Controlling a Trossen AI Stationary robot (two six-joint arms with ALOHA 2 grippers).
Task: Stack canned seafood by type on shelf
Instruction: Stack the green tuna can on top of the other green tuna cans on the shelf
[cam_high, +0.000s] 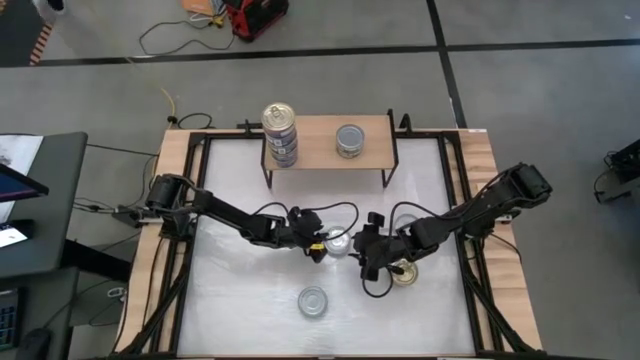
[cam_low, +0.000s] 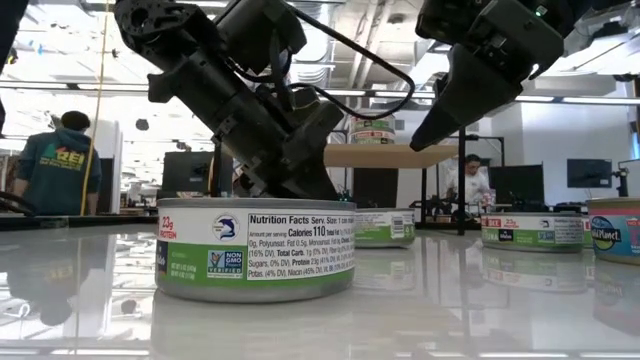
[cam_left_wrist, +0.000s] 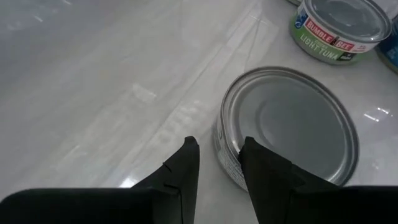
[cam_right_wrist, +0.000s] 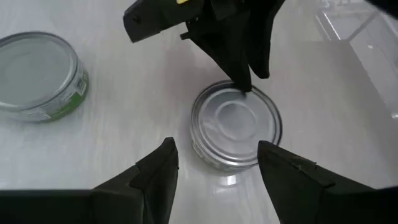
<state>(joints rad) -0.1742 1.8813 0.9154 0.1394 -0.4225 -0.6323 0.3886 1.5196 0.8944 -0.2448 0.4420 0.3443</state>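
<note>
A silver-topped can (cam_high: 339, 242) stands upright on the white tabletop at mid-table. My left gripper (cam_left_wrist: 217, 149) is low at the can's left rim, slanting down, its fingers narrowly open. My right gripper (cam_right_wrist: 217, 169) hangs open above and to the right of the same can (cam_right_wrist: 236, 124), clear of it. On the wooden shelf (cam_high: 320, 152) at the far edge stand a stack of cans (cam_high: 280, 134) at its left and a single silver-topped can (cam_high: 350, 140). Another silver-topped can (cam_high: 313, 301), with a green label (cam_low: 255, 250), stands toward the near edge. My left gripper comes slanting down from the table's left, one finger (cam_left_wrist: 186, 163) outside the can's wall and the other (cam_left_wrist: 261, 171) over the lid's edge, straddling the rim (cam_left_wrist: 225, 155). In the right wrist view a fingertip (cam_right_wrist: 244, 84) meets the rim; I cannot tell whether it touches.
A gold-topped can (cam_high: 406, 272) sits under my right arm. In the low view more cans (cam_low: 530, 230) stand to the right, and a blue-labelled one (cam_low: 615, 230) at the edge. A Bumble Bee can (cam_left_wrist: 339, 28) lies beyond the silver one. People stand in the room behind.
</note>
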